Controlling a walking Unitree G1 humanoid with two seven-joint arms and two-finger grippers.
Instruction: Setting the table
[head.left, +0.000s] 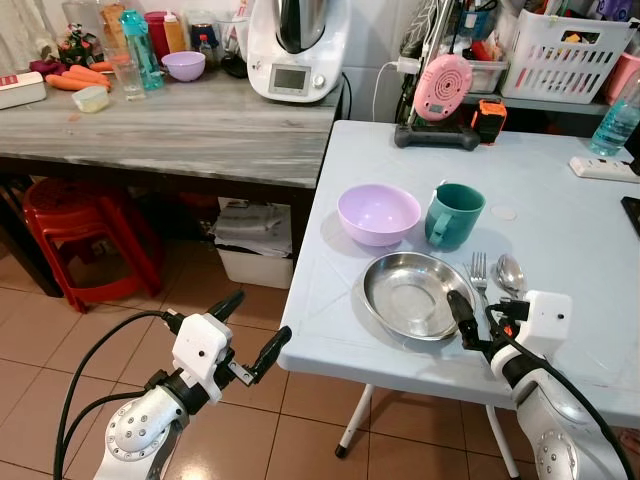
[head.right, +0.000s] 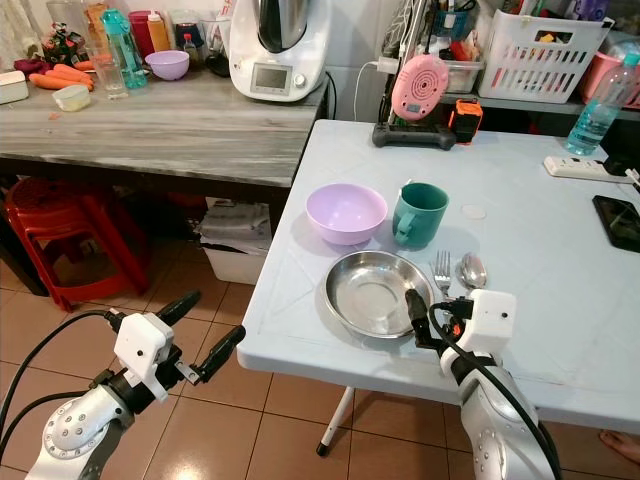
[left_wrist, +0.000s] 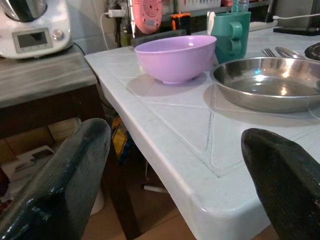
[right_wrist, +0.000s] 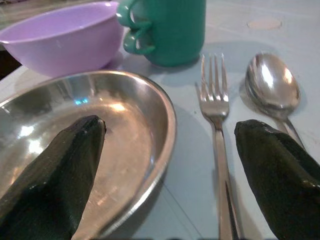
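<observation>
On the pale blue table (head.left: 570, 230) a steel plate (head.left: 415, 293) lies near the front edge. Behind it stand a purple bowl (head.left: 378, 213) and a green mug (head.left: 453, 215). A fork (head.left: 479, 275) and a spoon (head.left: 511, 273) lie side by side just right of the plate. My right gripper (head.left: 472, 306) is open and low over the table's front edge, and in its wrist view the fingers (right_wrist: 55, 170) straddle the plate's rim and the fork's handle (right_wrist: 222, 165). My left gripper (head.left: 262, 316) is open over the floor, off the table's front-left corner (left_wrist: 200, 200).
A grey wooden counter (head.left: 200, 130) at the left carries a white appliance (head.left: 295, 45), a second purple bowl, bottles and carrots. Red stools (head.left: 80, 230) stand beneath it. A pink fan (head.left: 442, 85), a white basket (head.left: 565, 50), a bottle and a power strip sit at the table's far side.
</observation>
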